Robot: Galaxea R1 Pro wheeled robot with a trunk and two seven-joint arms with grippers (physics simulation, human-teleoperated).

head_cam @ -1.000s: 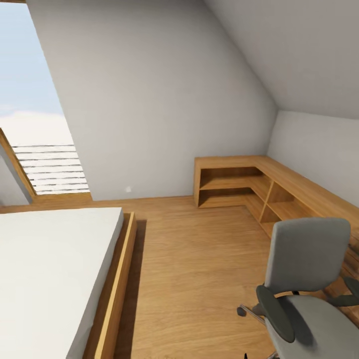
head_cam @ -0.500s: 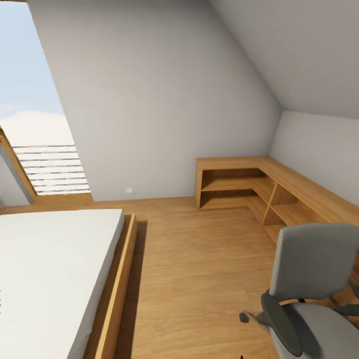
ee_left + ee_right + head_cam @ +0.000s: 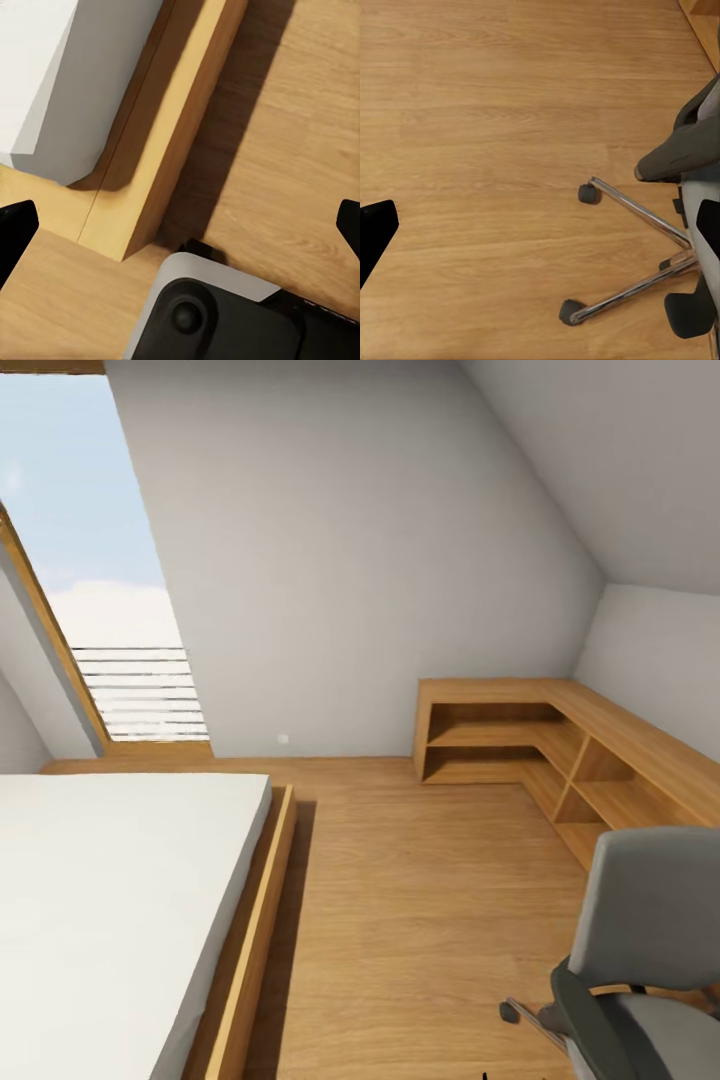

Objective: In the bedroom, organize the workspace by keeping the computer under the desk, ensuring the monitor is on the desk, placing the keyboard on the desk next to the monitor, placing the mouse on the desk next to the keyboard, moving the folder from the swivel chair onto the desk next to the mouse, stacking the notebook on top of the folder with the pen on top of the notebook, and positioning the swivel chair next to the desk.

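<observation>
Both grippers hang over bare floor, left gripper (image 3: pixel 180 225) and right gripper (image 3: pixel 540 225) spread wide, gripping nothing; the swivel chair (image 3: pixel 650 950) sits close at the right, bed (image 3: pixel 110 900) at the left. Beyond stand low wooden shelves (image 3: pixel 560 750); this looks like the search stage, and the next move calls for turning to find the desk.

From my head camera the grey padded swivel chair (image 3: pixel 650 950) is cut off at the right and near edges, so I can't see most of its seat. The white mattress on its wooden bed frame (image 3: pixel 110 900) runs off the left and near edges. The low wooden corner shelf unit (image 3: pixel 560 745) is partly hidden behind the chair back.
</observation>
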